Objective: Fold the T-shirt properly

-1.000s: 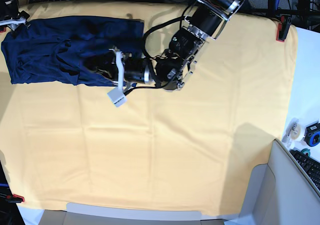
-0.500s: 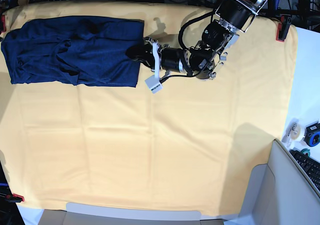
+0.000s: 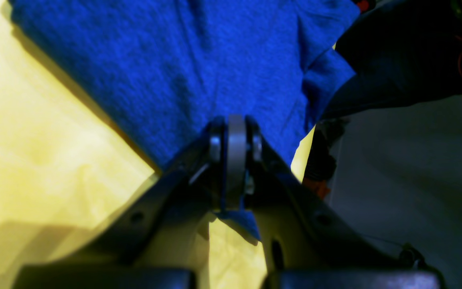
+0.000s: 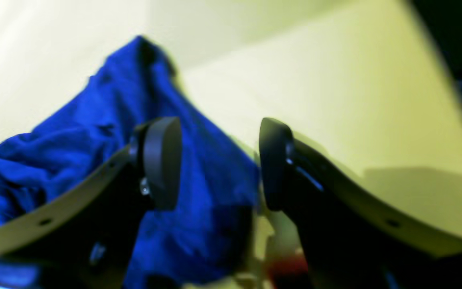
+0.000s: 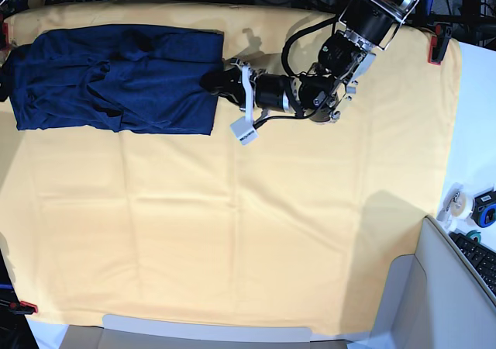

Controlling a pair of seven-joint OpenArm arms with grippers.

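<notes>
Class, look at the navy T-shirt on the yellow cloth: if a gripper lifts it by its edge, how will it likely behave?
The T-shirt would probably sag limply, since it lies creased and bunched. Its soft knit likely grips well; the left gripper is shut above its edge, holding no fabric. Dragged, it may wrinkle the yellow table cloth beneath it.

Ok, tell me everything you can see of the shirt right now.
The shirt is dark navy, plain, soft knit fabric with no print. It lies folded into a rough rectangle at the far left corner of the yellow cloth, its surface rumpled with creases and overlapping layers. The left gripper is shut above its right edge, with no fabric between the fingers. The right gripper is open just above the left end, not clearly touching it.
</notes>
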